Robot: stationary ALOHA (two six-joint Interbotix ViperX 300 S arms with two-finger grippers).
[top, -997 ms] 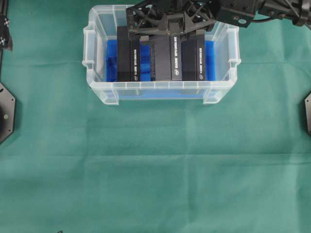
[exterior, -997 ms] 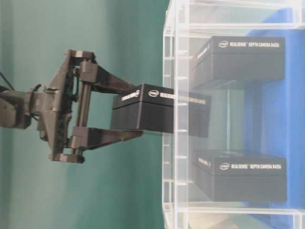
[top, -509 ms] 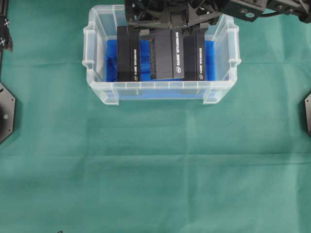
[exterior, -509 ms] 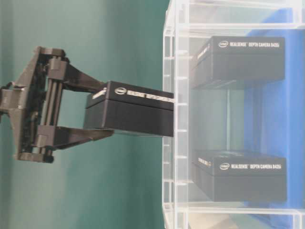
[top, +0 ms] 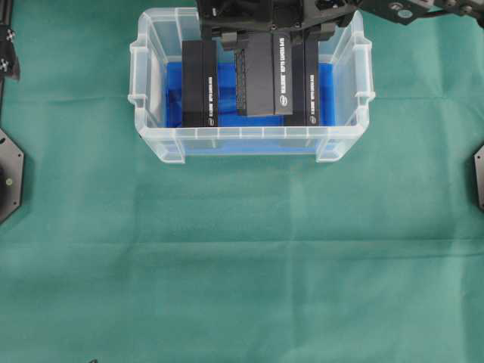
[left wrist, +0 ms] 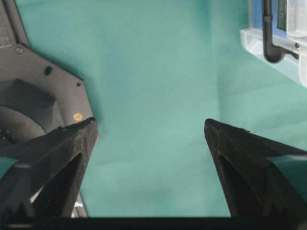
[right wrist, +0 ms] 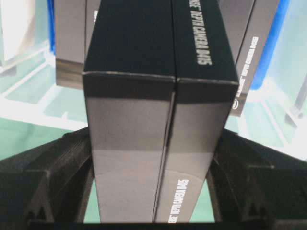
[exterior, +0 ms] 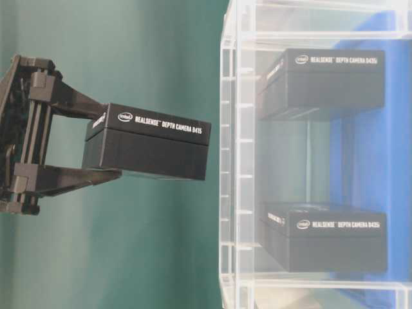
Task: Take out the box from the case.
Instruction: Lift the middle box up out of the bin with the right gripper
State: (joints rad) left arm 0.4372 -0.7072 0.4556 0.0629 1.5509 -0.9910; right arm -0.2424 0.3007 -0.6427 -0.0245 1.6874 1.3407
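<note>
Box (exterior: 147, 140): black, long and rectangular, with white lettering along one narrow face; we see it clamped between the fingers (exterior: 77, 106) of the right end effector (exterior: 96, 141).
Box position: lifted clear of the case (top: 151, 136), a gap showing between its lower end and the case rim in the table-level view.
Case: clear plastic tub with a rimmed edge, blue lining (top: 175, 91) on its floor; two more black boxes (top: 200, 85) stand inside, one at each side.
Left end effector (left wrist: 149, 129): fingers wide apart, holding nothing, over the green cloth (top: 242, 257) of the counter, the case corner at its far right.
Edges: we see the raised box between the two standing boxes from overhead.
Open room: green cloth lies bare in front of the case and on both sides.
</note>
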